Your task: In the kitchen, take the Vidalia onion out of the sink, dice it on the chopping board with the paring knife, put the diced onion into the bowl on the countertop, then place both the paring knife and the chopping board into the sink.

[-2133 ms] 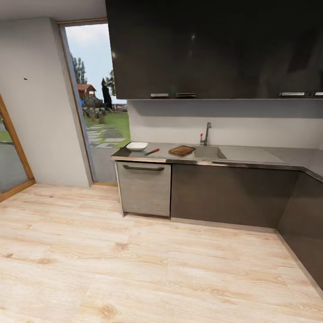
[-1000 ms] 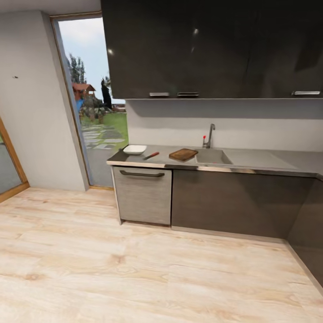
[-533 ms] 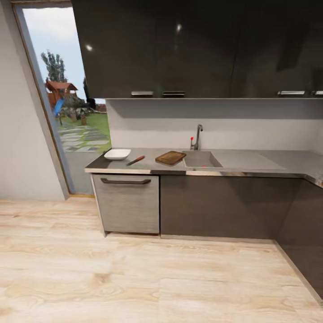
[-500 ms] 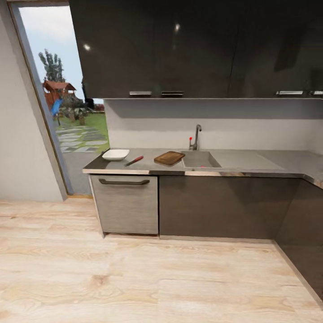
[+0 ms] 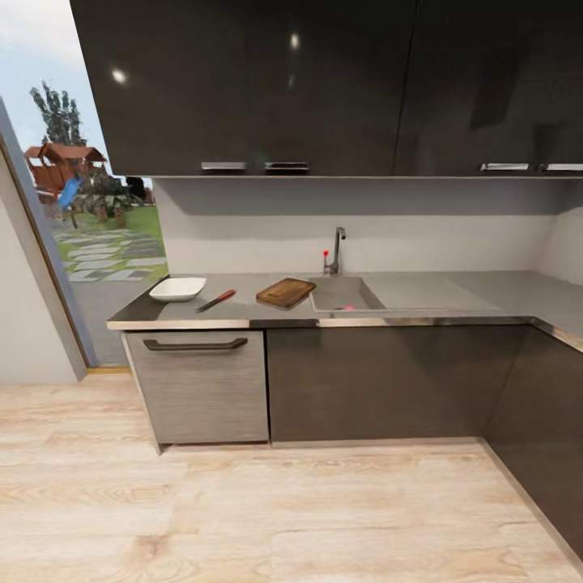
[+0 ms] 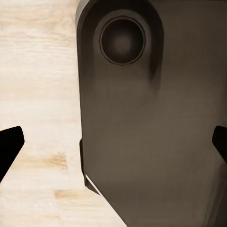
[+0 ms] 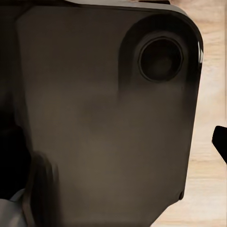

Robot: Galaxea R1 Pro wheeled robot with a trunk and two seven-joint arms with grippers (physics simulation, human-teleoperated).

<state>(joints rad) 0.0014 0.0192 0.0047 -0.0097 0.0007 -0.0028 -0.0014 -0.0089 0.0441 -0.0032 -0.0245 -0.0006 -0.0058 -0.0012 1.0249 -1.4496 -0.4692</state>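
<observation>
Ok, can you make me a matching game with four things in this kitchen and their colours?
Things:
1. bowl
2. chopping board
3. paring knife handle
4. countertop

Colours:
A. grey
B. red-orange
C. white
D. brown

Pairs: 1-C, 2-D, 3-B, 4-A
</observation>
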